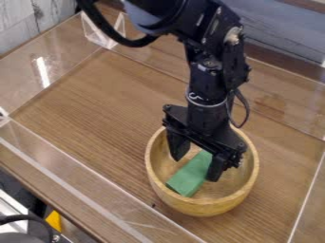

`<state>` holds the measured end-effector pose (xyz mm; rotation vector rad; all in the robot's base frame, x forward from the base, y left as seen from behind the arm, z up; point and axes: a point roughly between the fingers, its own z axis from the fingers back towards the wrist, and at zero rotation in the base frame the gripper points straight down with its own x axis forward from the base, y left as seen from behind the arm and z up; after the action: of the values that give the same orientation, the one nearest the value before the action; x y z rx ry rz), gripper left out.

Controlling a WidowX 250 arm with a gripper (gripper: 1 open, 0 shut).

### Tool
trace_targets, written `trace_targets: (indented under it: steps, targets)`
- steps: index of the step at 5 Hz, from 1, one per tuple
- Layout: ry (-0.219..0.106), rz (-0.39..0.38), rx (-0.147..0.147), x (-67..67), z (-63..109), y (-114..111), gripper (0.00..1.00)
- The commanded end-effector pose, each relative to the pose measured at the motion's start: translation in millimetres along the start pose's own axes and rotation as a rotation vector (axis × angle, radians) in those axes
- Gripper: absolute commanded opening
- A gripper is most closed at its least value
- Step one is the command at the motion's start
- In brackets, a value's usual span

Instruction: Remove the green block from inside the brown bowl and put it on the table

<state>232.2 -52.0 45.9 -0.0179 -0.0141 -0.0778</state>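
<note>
The brown bowl (237, 193) sits on the table (102, 104) at the lower right of the view. Inside it lies the green block (192, 177), a flat green bar leaning along the bowl's left inner side. My gripper (200, 156) points straight down into the bowl, open, with one black finger (177, 148) left of the block's upper end and the other to its right. The block's far end is hidden behind the fingers. I cannot tell whether the fingers touch it.
Clear acrylic walls (57, 52) edge the tabletop on the left and front. A small clear triangular stand (105, 36) sits at the back left. The black arm (210, 57) rises from the bowl toward the top of the view.
</note>
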Motion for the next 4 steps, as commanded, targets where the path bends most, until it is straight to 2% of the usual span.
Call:
trace_targets:
  steps: [1,2,3,4]
  targets:
    - [-0.036,0.015,0.002,3.2,4.1,4.7,1.0]
    - [-0.036,0.02,0.001,1.4,0.8,5.6,1.0]
    - [-0.038,0.024,0.0,-0.1,-1.9,6.6,0.0]
    - [-0.044,0.025,-0.004,-1.0,4.0,9.1,0.0]
